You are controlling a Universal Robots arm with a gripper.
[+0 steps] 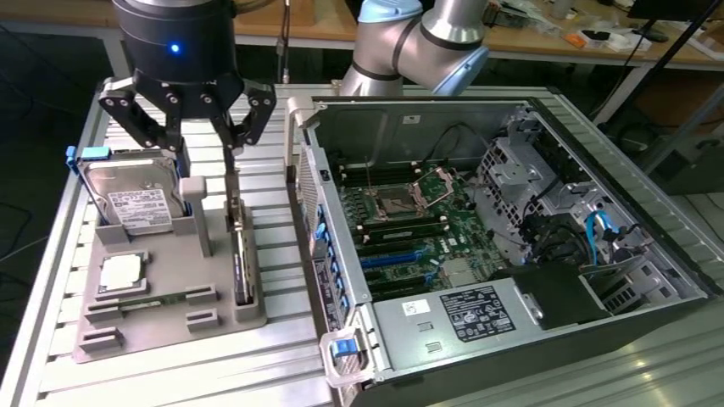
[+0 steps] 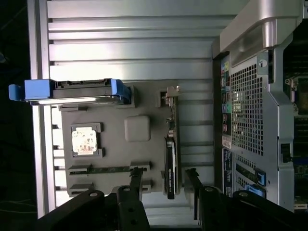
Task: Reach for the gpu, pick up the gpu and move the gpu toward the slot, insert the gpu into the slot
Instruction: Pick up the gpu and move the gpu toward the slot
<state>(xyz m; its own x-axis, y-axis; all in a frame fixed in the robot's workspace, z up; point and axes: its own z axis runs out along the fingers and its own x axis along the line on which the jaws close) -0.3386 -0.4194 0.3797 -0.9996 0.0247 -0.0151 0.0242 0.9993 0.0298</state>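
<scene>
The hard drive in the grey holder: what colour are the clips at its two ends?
The clips are blue; the wrist view shows them best.
</scene>
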